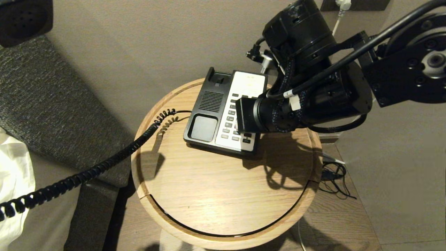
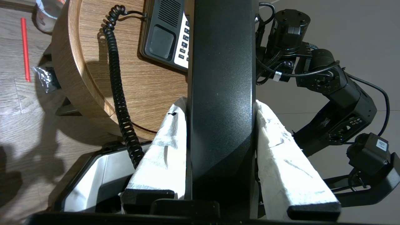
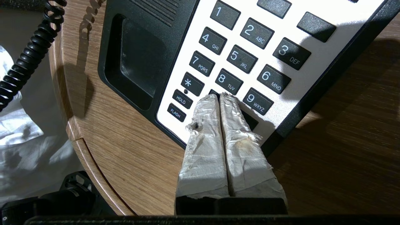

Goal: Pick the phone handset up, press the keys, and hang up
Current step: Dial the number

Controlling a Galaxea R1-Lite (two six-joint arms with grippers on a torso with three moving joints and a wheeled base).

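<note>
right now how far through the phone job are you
Done: the phone handset is off its cradle, clamped in the left hand. In hand: the right hand, shut, has its tips at the keys, on the bottom middle key just below 8. Left: any remaining presses, then hanging up.

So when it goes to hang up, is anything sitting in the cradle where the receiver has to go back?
Nothing lies in the cradle itself. The right end effector, fingers together, is on the keys just beside it, while the left end effector holds the phone handset off to the side.
</note>
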